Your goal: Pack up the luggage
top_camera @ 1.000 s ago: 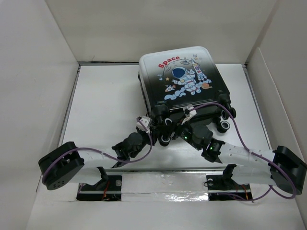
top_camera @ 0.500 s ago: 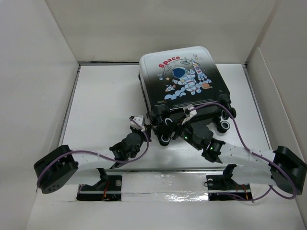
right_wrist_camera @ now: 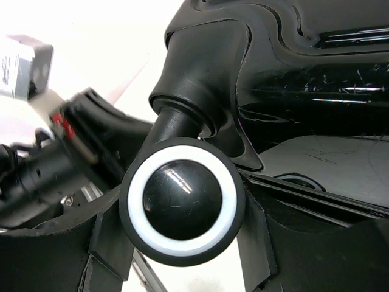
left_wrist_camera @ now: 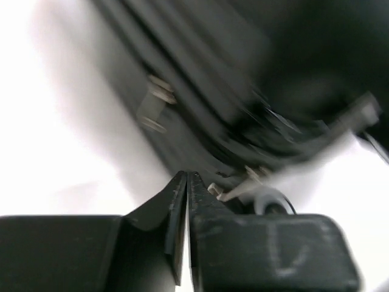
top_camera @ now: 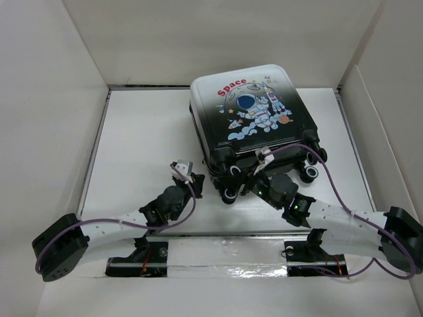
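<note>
Luggage (top_camera: 251,109) lies shut on the tabletop (top_camera: 145,132) in the top view. It sits right of centre and toward the back, astronaut print up and wheels facing the arms. A second ago the left gripper (top_camera: 195,179) was against the case's near left corner. Now it sits apart from that corner, over bare tabletop. The case has also turned a little, its near end swinging right. The right gripper (top_camera: 246,179) is tucked in among the wheels at the near edge.

Left wrist view is blurred. It shows the left fingers (left_wrist_camera: 180,207) pressed flat together with nothing between them, where they stood partly apart a second ago. The dark side of the luggage (left_wrist_camera: 243,73) is just ahead of them.

Right wrist view shows one black wheel (right_wrist_camera: 182,199) with a white ring filling the gap of the right gripper (right_wrist_camera: 182,246). A finger (right_wrist_camera: 255,240) sits on each side, and they appear to be clamped on it.

My reading is that the lid is already down, the left arm has let go, and the right arm is steering the case by its wheel. Whether the zip is done up cannot be told.
</note>
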Robot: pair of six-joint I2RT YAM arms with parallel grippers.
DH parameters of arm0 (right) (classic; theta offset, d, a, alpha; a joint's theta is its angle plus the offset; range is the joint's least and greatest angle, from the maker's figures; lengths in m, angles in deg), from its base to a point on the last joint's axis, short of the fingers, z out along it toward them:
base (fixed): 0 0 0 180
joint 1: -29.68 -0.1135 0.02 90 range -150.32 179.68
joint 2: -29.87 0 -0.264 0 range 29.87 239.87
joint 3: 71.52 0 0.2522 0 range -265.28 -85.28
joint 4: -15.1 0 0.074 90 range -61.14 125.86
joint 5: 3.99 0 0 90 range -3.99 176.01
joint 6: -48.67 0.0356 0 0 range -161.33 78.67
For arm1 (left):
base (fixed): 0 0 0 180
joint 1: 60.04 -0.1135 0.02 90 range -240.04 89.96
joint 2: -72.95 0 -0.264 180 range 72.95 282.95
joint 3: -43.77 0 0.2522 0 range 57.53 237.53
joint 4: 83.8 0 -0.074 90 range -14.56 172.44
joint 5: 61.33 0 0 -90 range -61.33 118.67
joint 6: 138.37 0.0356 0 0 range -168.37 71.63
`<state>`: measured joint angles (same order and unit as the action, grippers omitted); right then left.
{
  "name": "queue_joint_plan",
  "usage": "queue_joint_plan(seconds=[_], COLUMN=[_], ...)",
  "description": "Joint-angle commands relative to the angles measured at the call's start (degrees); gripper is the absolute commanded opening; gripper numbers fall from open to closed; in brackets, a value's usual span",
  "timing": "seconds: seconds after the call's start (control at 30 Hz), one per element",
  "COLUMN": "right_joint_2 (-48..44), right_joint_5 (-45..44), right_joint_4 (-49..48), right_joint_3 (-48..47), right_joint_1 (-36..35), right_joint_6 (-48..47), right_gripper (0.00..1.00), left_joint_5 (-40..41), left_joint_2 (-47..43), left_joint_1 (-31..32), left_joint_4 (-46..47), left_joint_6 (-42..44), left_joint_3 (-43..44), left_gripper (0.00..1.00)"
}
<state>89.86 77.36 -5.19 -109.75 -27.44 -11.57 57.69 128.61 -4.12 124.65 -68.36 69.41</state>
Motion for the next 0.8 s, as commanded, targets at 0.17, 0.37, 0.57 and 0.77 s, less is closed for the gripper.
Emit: queue_joint_plan(seconds=[0.17, 0.37, 0.57, 0.77], right_joint_2=[-2.68, -1.89, -1.10, -1.27], right_joint_5=[-0.58, 0.38, 1.35, 2.40], right_joint_4=[-7.09, -7.27, -8.06, -8.58], right_joint_3=[-3.39, -3.83, -4.10, -4.01], right_joint_1=[-1.15, -1.15, -1.15, -1.15], right_joint_6=[-0.40, -0.49, -0.49, -0.49], right_gripper=[0.00, 0.00, 0.00, 0.00], left_joint_5=[-6.52, -1.08, 4.28, 9.47], left_joint_2=[8.59, 12.54, 17.20, 22.03], left_joint_1=[7.98, 8.50, 8.50, 8.50], left_joint_4=[6.91, 9.90, 15.61, 23.17], left_joint_6=[1.54, 1.62, 2.32, 3.99], left_joint_3=[4.03, 6.13, 7.63, 8.16], left_gripper=[0.32, 0.33, 0.28, 0.12])
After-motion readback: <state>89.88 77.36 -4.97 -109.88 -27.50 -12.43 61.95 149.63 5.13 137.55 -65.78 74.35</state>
